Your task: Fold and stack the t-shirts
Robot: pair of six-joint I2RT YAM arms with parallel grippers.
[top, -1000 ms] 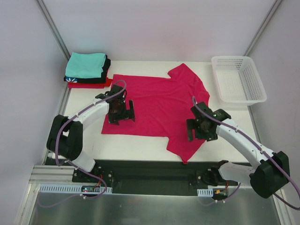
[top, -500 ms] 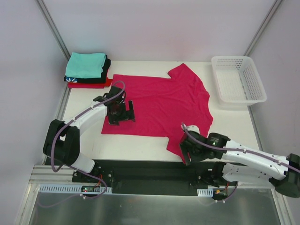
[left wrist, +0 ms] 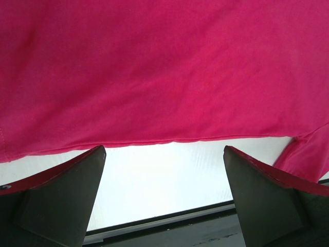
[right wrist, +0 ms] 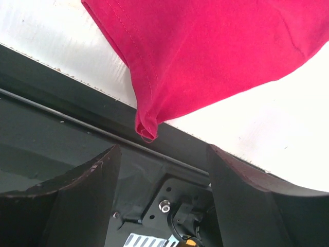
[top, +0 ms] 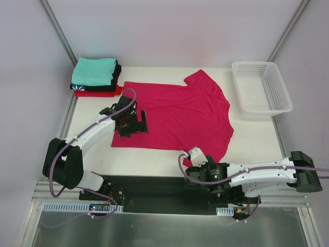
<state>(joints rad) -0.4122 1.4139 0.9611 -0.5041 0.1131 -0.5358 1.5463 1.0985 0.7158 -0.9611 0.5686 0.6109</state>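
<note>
The right gripper (top: 199, 160) sits low at the near edge of the white bench (top: 149, 158), jaws apart and gripping nothing. In its wrist view the gripper (right wrist: 163, 150) brackets the near sleeve tip (right wrist: 146, 131) of the crimson-pink cloth t-shirt (top: 175, 113), and the cloth is clear of both fingers. The right arm lies stretched almost flat along the black base rail (top: 154, 188). The left gripper (top: 132, 123) hovers wide open over the shirt's near-left corner, its arm reaching forward with a bent elbow. Its wrist view shows the shirt's near edge and bare bench between the fingers (left wrist: 67, 195). The shirt lies spread mid-bench, with the sleeve tip reaching past the front edge. A folded stack, teal t-shirt (top: 93, 71) over black t-shirt (top: 115, 81) over red t-shirt (top: 97, 93), sits just beside the shirt's far-left corner. A white plastic mesh basket (top: 254, 63) stands far right, with bare bench between it and the shirt.
</note>
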